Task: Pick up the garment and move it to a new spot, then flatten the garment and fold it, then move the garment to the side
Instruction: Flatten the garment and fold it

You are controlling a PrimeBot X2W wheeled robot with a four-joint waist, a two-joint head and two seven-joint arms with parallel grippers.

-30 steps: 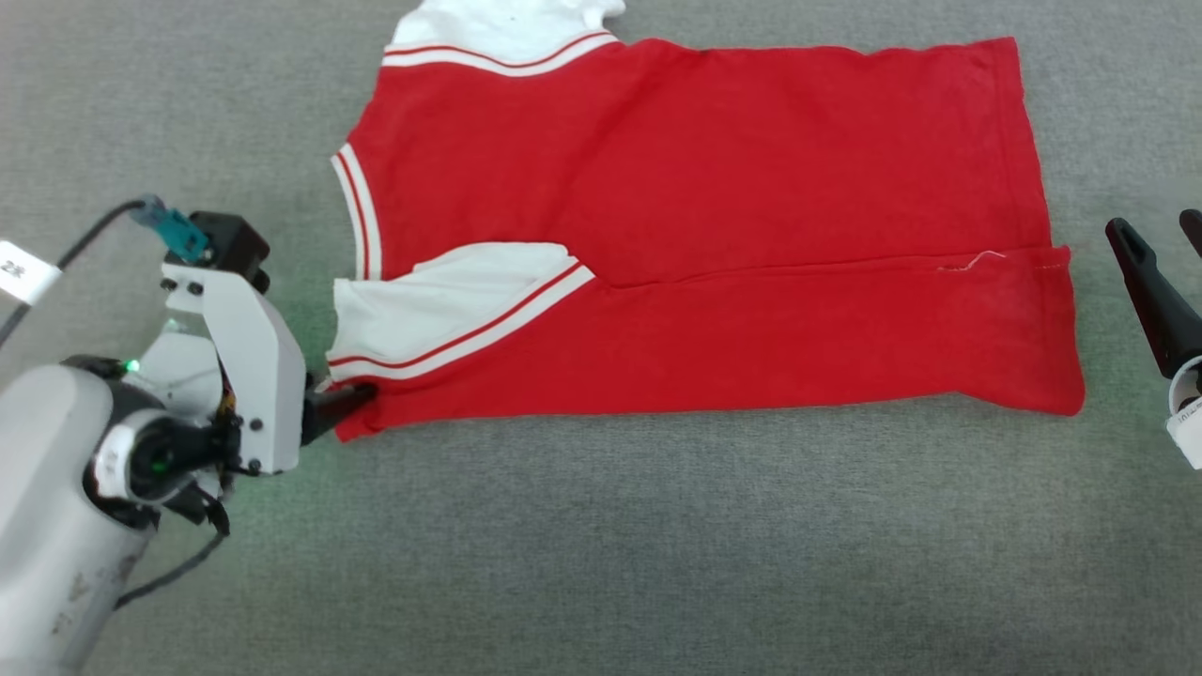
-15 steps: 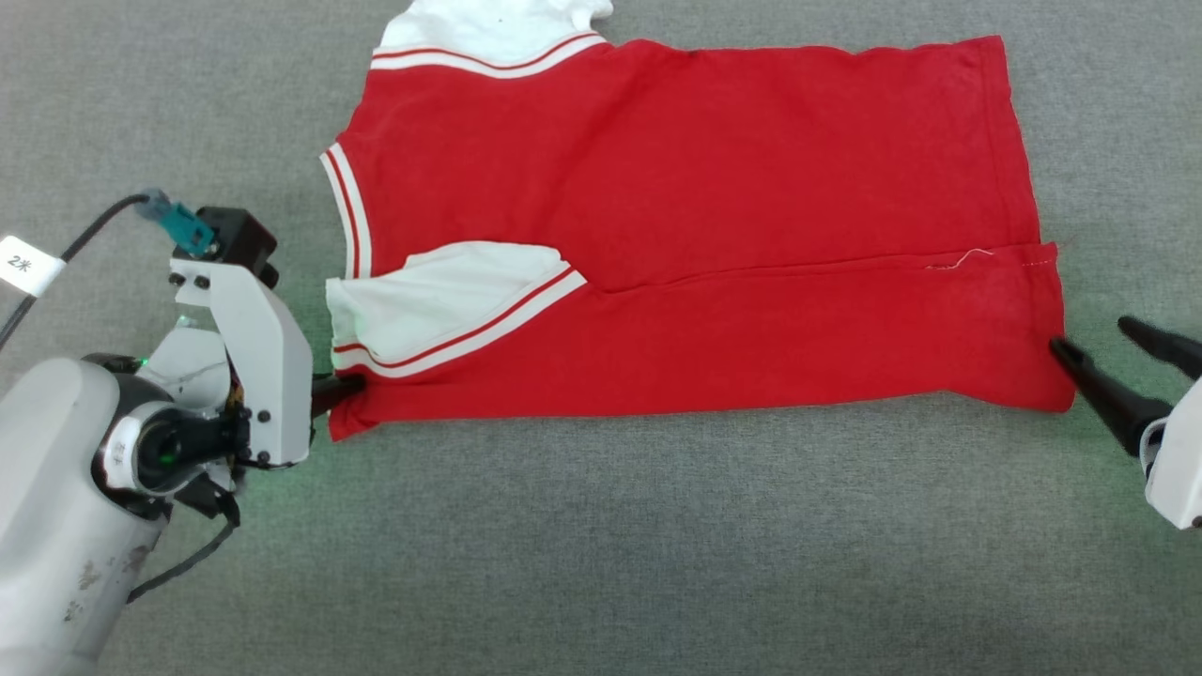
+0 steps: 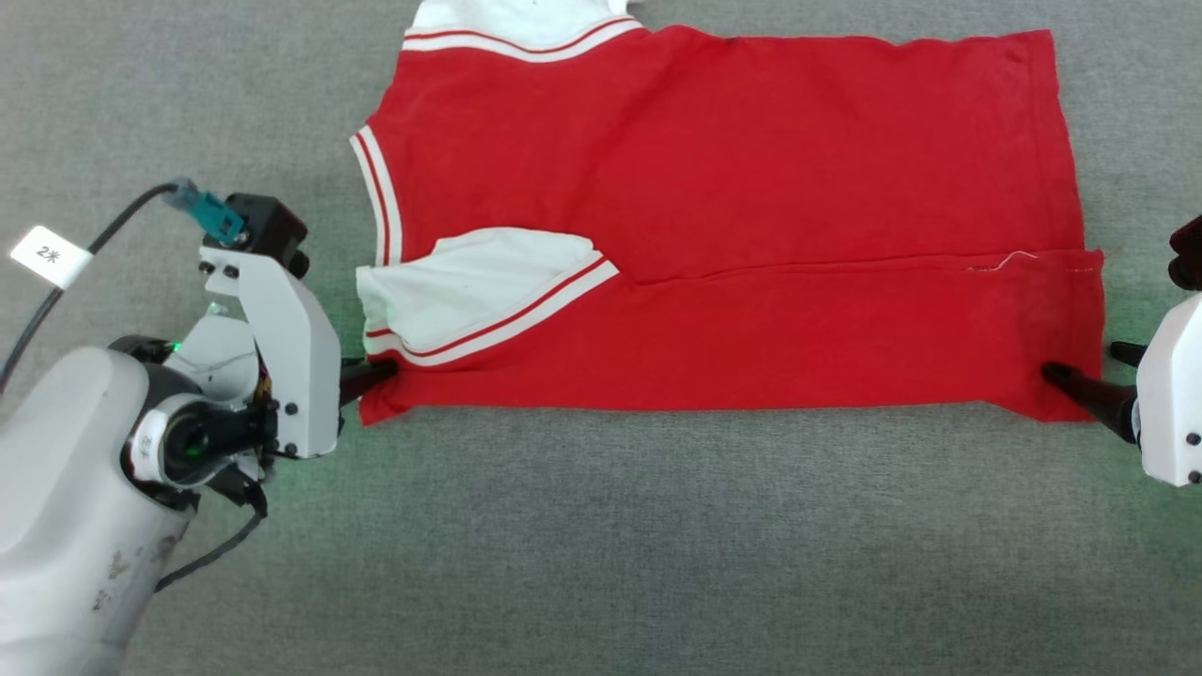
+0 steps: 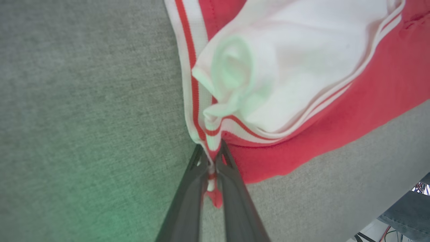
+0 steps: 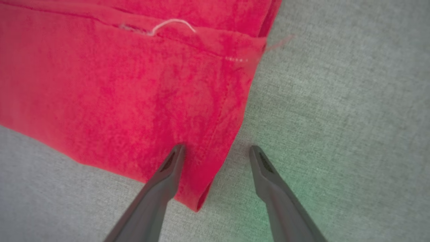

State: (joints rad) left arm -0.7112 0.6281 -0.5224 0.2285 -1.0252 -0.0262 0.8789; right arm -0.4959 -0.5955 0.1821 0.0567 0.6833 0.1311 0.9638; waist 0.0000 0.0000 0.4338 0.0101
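The garment (image 3: 714, 188) lies spread on the grey surface, bright red, with a white panel (image 3: 470, 291) folded over near its left end and red-and-white striped trim. My left gripper (image 3: 376, 376) is shut on the garment's lower left corner. In the left wrist view the left gripper (image 4: 211, 148) pinches the striped trim of the garment (image 4: 336, 117). My right gripper (image 3: 1089, 366) stands open at the lower right corner. In the right wrist view the right gripper (image 5: 216, 148) straddles the garment's (image 5: 100, 84) hem, one finger over red cloth, the other over grey.
A grey fabric surface (image 3: 601, 545) stretches all around the garment. A dark cable with a white tag (image 3: 52, 255) runs to my left wrist. The surface's edge, with wires beyond it, shows at the lower right of the left wrist view (image 4: 410, 215).
My left gripper has shut on the garment's lower left corner. My right gripper has come in from the right to the lower right corner, still open. The camera has shifted slightly.
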